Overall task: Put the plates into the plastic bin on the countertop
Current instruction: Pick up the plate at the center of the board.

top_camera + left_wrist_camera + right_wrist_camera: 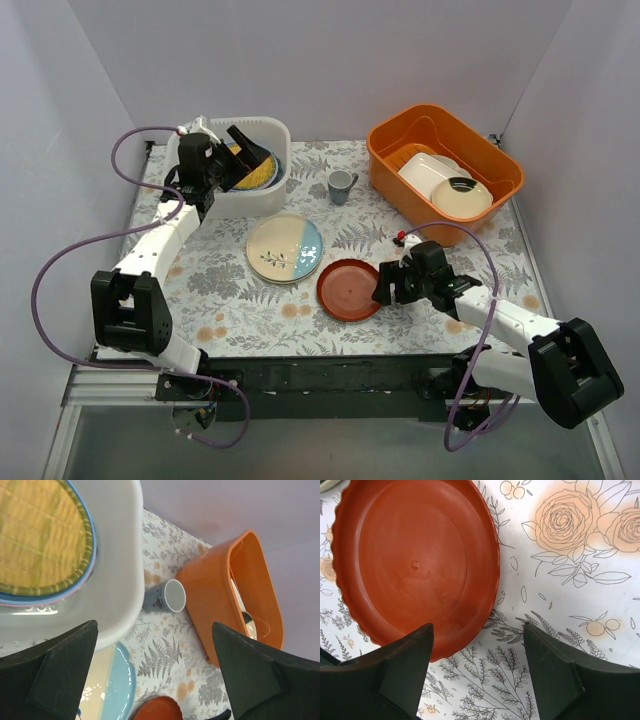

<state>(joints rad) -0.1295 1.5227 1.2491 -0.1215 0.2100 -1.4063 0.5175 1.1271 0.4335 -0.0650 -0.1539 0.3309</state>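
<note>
The translucent white plastic bin (258, 190) stands at the back left of the countertop (230, 290) and holds a stack of plates with the yellow woven plate (258, 172) on top; the stack also shows in the left wrist view (40, 540). My left gripper (250, 150) is open and empty above the bin. A cream-and-light-blue plate (285, 248) lies mid-table on another plate. A red-orange plate (347, 289) lies to its right. My right gripper (382, 288) is open at that plate's right rim (415, 565), one finger over the plate, one over the countertop.
An orange plastic bin (445, 170) at the back right holds a white rectangular dish (428, 170) and a cream bowl. A small grey cup (341, 186) stands between the two bins. White walls enclose the table on three sides.
</note>
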